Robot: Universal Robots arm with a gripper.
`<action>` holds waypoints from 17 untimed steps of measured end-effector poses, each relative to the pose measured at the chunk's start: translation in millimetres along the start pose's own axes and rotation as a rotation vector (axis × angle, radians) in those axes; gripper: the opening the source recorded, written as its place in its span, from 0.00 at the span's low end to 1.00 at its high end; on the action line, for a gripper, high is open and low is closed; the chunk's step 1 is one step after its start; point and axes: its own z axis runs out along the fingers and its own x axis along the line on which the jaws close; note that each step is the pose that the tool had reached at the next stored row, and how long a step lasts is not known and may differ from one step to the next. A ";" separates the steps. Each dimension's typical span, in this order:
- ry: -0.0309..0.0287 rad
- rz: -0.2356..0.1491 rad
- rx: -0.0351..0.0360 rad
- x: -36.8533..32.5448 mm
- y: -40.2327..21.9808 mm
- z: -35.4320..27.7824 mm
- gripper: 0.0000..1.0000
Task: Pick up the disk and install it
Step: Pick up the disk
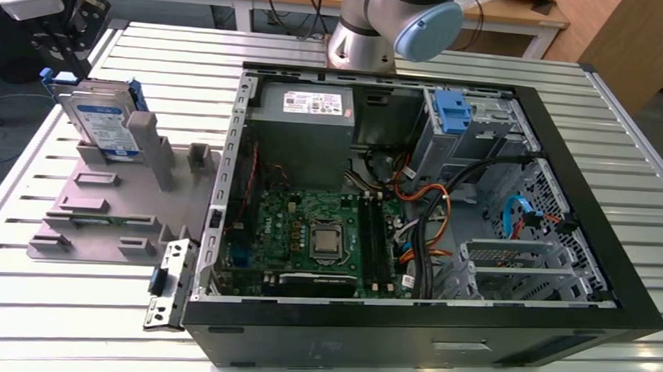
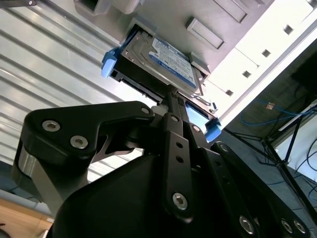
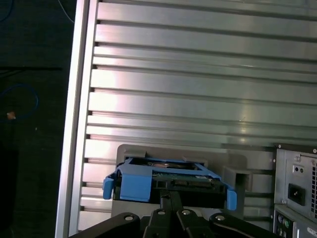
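Note:
The disk [image 1: 105,120] stands upright on edge in a grey holder [image 1: 99,207] on the table, at the exterior view's left. It is silver with a white-and-blue label and blue side rails. Both wrist views show it from above: the label face [image 2: 171,57] and the connector edge between the blue rails [image 3: 171,179]. My gripper [image 1: 68,68] hangs just over the disk's upper edge. Its black fingers are drawn together, and their tips [image 2: 171,91] [image 3: 171,196] meet at the middle of that edge. Nothing shows between them.
An open computer case [image 1: 415,321] lies at the exterior view's right, with a motherboard [image 1: 313,231], a grey power-supply box [image 1: 307,111] and an upright blue latch [image 1: 452,112] inside. A silver-grey bracket [image 1: 165,284] lies beside the case. The arm's base [image 1: 365,30] stands behind it.

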 end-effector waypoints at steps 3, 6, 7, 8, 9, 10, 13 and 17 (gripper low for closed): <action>0.0008 -0.016 -0.0005 0.0 0.0 0.0 0.11; 0.0018 -0.035 -0.0010 0.0 0.0 0.0 0.11; 0.0020 -0.040 -0.0012 0.0 0.0 0.0 0.11; 0.0024 -0.046 -0.0013 0.0 0.0 0.0 0.11; 0.0027 -0.052 -0.0015 0.0 0.0 0.0 0.11; 0.0030 -0.058 -0.0017 0.0 0.0 0.0 0.11; 0.0039 -0.072 -0.0021 0.0 0.0 0.0 0.11; 0.0043 -0.078 -0.0023 0.0 0.0 -0.4 0.11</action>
